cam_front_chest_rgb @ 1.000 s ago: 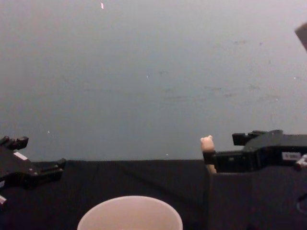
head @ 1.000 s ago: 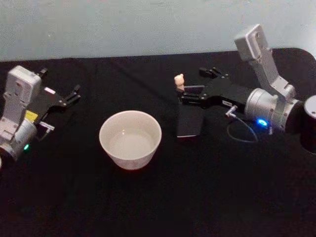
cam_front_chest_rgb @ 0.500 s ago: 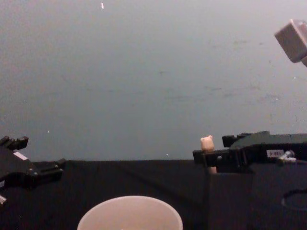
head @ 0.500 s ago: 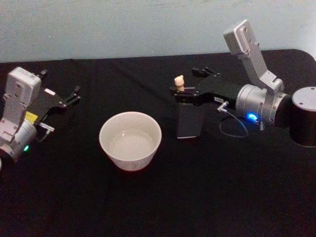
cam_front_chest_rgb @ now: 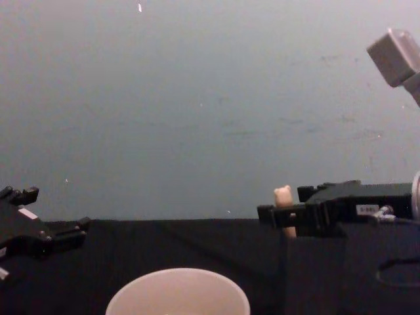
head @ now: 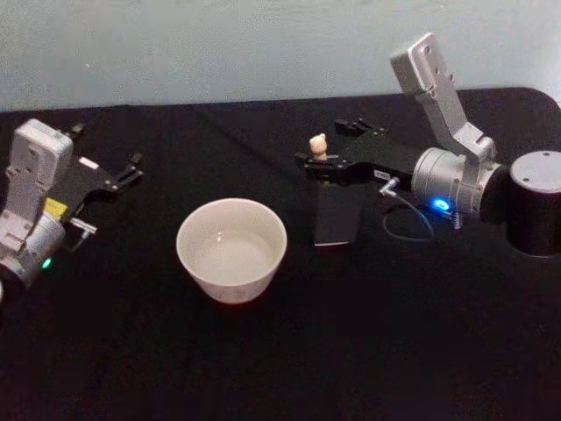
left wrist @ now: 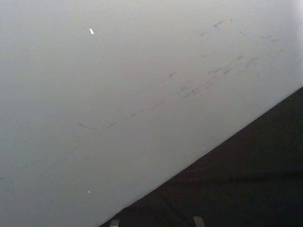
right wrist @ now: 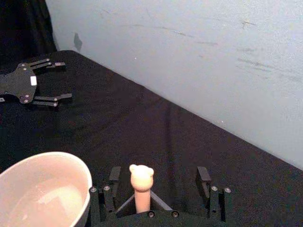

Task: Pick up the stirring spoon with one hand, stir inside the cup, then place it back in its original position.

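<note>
Stirring spoon (right wrist: 141, 182) stands upright in a dark grey square holder (head: 336, 219), bear-head tip poking out, so the handle is easy to reach from the side. Right gripper (right wrist: 158, 176) reaches in level over the holder, fingers spread, with the handle between them, nearer one finger and apparently touching neither. It looks set to pinch the handle just under the bear head; the grasp is not yet made. Cream cup (head: 231, 248) sits on the black table (head: 263, 351) just beyond the gripper's tips and lower. Left gripper (right wrist: 61, 81) rests open, well apart past the cup.
</note>
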